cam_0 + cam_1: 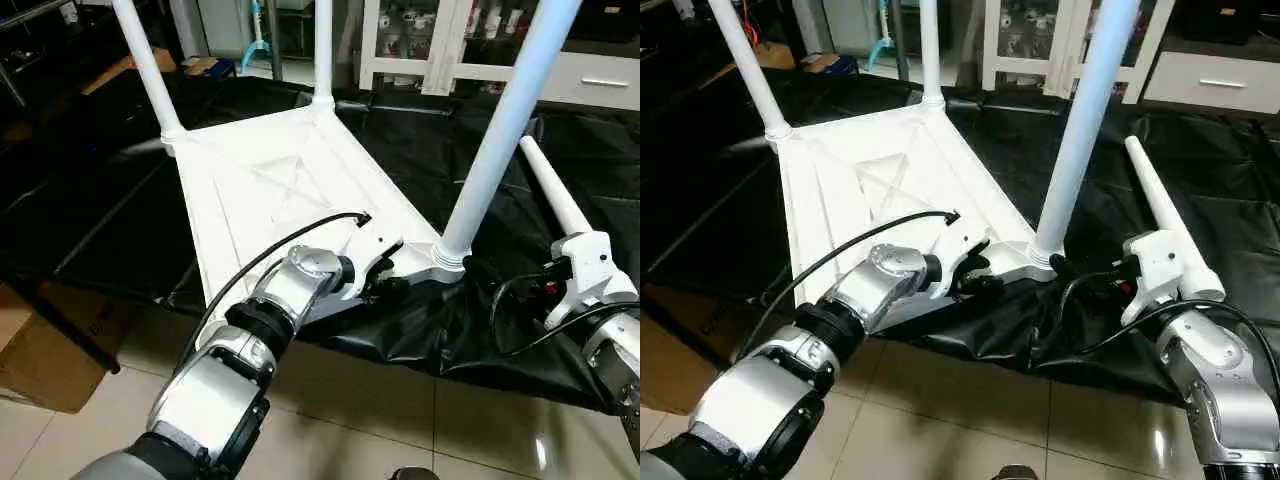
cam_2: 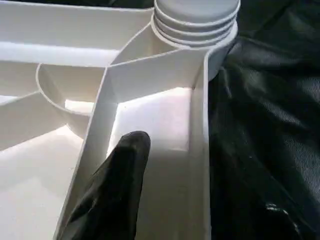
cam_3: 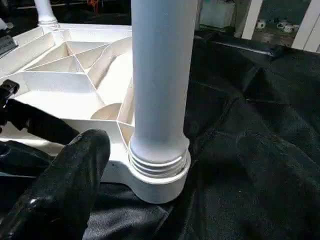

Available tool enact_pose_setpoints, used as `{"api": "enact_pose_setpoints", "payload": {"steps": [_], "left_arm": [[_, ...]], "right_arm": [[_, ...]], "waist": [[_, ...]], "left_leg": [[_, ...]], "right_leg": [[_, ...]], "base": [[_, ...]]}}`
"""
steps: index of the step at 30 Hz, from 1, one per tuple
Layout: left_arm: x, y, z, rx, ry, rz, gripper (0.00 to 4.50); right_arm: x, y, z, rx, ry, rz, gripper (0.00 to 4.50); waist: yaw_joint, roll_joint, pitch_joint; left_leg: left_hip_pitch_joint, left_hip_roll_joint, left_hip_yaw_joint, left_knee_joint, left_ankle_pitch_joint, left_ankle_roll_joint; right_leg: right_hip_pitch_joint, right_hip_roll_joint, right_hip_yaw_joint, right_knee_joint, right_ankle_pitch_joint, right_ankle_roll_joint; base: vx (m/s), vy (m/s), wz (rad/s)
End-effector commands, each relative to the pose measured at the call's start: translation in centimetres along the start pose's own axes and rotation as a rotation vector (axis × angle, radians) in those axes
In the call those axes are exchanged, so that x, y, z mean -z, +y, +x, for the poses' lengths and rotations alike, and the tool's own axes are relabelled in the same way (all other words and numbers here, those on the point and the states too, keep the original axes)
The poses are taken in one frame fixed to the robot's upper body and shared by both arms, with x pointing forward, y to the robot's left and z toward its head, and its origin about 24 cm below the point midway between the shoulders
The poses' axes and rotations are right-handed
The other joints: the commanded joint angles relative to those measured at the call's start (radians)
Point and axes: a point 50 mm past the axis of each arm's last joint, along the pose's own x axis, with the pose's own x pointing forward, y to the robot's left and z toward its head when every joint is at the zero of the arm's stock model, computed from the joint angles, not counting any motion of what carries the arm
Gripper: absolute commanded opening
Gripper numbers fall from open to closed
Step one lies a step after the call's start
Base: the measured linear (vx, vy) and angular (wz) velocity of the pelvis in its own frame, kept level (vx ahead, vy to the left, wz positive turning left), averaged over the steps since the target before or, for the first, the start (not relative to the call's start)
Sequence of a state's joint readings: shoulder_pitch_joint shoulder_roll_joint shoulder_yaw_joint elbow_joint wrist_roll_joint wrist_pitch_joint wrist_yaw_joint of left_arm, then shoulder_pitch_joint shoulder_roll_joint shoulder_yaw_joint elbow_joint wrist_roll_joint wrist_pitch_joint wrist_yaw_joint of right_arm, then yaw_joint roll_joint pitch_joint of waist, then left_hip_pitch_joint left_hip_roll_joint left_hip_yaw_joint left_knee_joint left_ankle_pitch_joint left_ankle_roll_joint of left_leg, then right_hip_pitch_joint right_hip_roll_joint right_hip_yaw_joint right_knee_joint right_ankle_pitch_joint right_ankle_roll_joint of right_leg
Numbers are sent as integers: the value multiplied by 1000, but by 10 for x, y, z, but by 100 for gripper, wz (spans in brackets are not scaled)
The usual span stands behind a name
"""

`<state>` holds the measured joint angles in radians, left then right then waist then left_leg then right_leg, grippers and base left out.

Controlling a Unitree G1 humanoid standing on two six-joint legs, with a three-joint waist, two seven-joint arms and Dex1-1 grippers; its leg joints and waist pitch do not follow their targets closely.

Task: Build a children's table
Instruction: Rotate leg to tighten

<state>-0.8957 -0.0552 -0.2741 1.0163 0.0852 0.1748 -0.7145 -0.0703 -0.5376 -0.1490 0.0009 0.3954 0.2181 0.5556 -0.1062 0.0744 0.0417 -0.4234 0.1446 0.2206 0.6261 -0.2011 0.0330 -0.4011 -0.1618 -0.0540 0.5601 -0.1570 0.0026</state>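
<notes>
Far left, a brown cardboard box (image 1: 40,350) sits on the glossy beige tile floor (image 1: 400,420). Your left gripper (image 1: 385,285) is at the near edge of the table top (image 1: 290,190), a white hard-plastic square lying underside up, X ribs showing, on crinkled black plastic sheeting (image 1: 520,330). In the left wrist view one black finger (image 2: 117,185) lies inside a ribbed pocket against the rim wall; fingers partly open, you can't tell if they pinch the rim.

Three smooth white tube legs stand in the round corner sockets: far-left leg (image 1: 145,65), far-middle leg (image 1: 323,50), and the near leg (image 1: 505,130), whose ridged threaded base sits in its socket (image 3: 160,182).

Right of that, a loose leg (image 1: 555,190) lies flat on the sheeting, tapered tip pointing away. Your right gripper (image 1: 1090,275) sits low by the near socket, fingers wide open, holding nothing; one black finger (image 3: 65,195) is just beside the socket. A white glass-door cabinet (image 1: 420,40) stands behind.
</notes>
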Motion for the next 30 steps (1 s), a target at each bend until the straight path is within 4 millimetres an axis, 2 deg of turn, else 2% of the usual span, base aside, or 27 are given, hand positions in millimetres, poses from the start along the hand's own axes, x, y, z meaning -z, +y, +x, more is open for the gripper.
{"api": "enact_pose_setpoints", "payload": {"steps": [1, 3, 5, 8, 11, 15, 19, 21, 23, 24, 25, 27, 28, 30], "left_arm": [[12, -2, -1, 34, 78, -4, 225], [15, -4, 0, 57, 102, -9, 225], [15, -5, 0, 57, 104, -8, 200], [15, -3, 0, 37, 105, -13, 188], [14, -2, -1, 41, 105, -15, 153], [14, -2, -1, 45, 106, -19, 143], [16, -2, -2, 50, 109, -19, 101], [19, -2, -3, 54, 113, -16, 96], [23, -1, -4, 56, 118, 8, 61], [26, -1, -6, 60, 119, 26, 60], [28, -1, -7, 66, 118, 36, 58], [34, 0, -13, 88, 106, 64, 36], [38, 2, -20, 109, 84, 106, 23], [40, 2, -25, 129, 65, 142, 13]], "right_arm": [[-7, -1, -1, -5, -17, -25, 443], [-6, -2, -1, -1, -15, -30, 443], [-6, -2, -2, 1, -15, -33, 443], [-7, -3, -2, 8, -18, -37, 443], [-7, -3, -2, 9, -18, -40, 443], [-7, -3, -2, 11, -21, -43, 443], [-7, -3, -1, 9, -22, -43, 443], [-7, 0, 1, -6, -27, -34, 443], [-7, 4, 3, -29, -32, -23, 443], [-7, 6, 4, -47, -34, -19, 443], [-7, 8, 5, -62, -36, -18, 443], [-8, 15, 8, -105, -44, -16, 443], [-10, 19, 11, -133, -52, -16, 443], [-11, 21, 12, -148, -57, -16, 443]], "waist": [[3, -32, -68], [3, -31, -66], [3, -31, -67], [1, -29, -68], [2, -27, -69], [1, -28, -69], [1, -28, -69], [0, -27, -69], [0, -26, -69], [-1, -27, -68], [-1, -31, -68], [-4, -28, -68], [-6, -32, -68], [-13, -27, -68]], "left_leg": [[26, 72, -50, -96, -298, 120], [27, 72, -50, -98, -311, 110], [27, 72, -50, -99, -320, 103], [25, 71, -51, -98, -307, 109], [24, 70, -51, -97, -296, 119], [24, 70, -51, -97, -304, 117], [24, 71, -51, -98, -313, 112], [24, 71, -52, -98, -315, 111], [23, 71, -53, -98, -311, 116], [22, 71, -53, -99, -312, 118], [20, 71, -53, -99, -312, 122], [21, 73, -54, -100, -311, 123], [17, 73, -55, -101, -307, 127], [16, 74, -58, -102, -307, 133]], "right_leg": [[36, -2, -1, -61, -268, -181], [34, -2, 0, -63, -279, -179], [34, -2, 0, -63, -285, -176], [36, -3, -1, -62, -264, -176], [37, -3, -2, -62, -258, -176], [36, -4, -2, -63, -273, -173], [35, -3, -2, -64, -280, -171], [36, -3, -2, -64, -282, -171], [36, -3, -3, -64, -276, -170], [37, -3, -3, -64, -272, -170], [38, -5, -2, -63, -274, -171], [38, -4, -3, -62, -270, -174], [41, -5, -4, -60, -266, -175], [43, -6, -7, -59, -266, -173]], "base": [[0, 0, 0], [0, 0, 0], [0, 0, 0], [0, 0, 0], [0, 0, 0], [0, 0, 0], [0, 0, 0], [0, 0, 0], [0, 0, 0], [0, 0, 0], [0, 0, 0], [0, 0, 0], [0, 0, 0], [0, 0, 0]]}}
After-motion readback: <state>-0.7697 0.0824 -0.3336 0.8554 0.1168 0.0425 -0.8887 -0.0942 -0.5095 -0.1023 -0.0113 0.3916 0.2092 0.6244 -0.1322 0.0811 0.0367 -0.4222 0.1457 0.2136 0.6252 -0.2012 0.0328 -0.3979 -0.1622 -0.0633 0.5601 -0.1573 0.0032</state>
